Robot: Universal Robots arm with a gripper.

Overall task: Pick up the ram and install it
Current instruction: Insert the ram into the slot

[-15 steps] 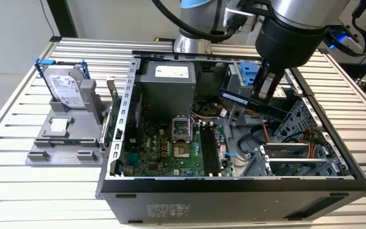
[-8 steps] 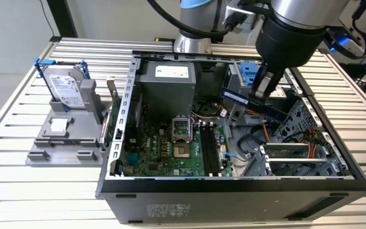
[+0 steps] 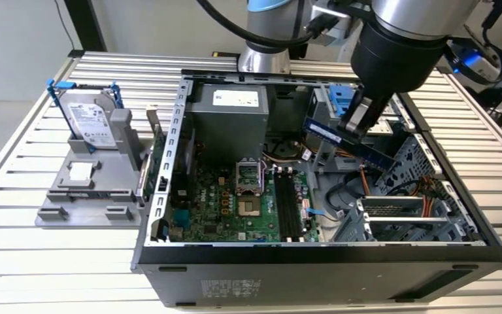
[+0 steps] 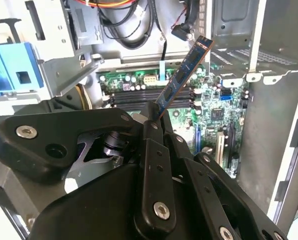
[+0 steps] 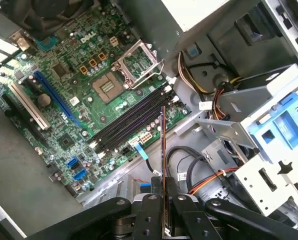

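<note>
Aluminium table (image 3: pixel 24 261): we see a slatted top carrying everything else.
Computer case (image 3: pixel 321 281): black, side panel off, lying on the table with its inside open upward.
Arm (image 3: pixel 408 39): it reaches down over the case on the exterior view's right.
Motherboard (image 3: pixel 233 209): green, flat on the case floor; we also find it in both wrist views (image 5: pixel 64 100) (image 4: pixel 214 115).
Grey fixture (image 3: pixel 76 196): it sits on the table beside the case, on the exterior view's left.
Hard drive (image 3: pixel 89 121): silver, in a blue frame, standing upright in that fixture.
Gripper (image 3: pixel 353 127): black fingers clamped on the middle of the ram, one on each flat face, as both wrist views show (image 5: pixel 163 192) (image 4: pixel 154 117).
Memory slots (image 3: pixel 287 209): long, black, side by side on the motherboard; we see no stick seated in them (image 5: pixel 131 120).
Ram (image 3: pixel 378 157): dark blue-green with black chips (image 4: pixel 184 75), held tilted in the air inside the open case, above and apart from the slots; edge-on in the first wrist view (image 5: pixel 162 145).
</note>
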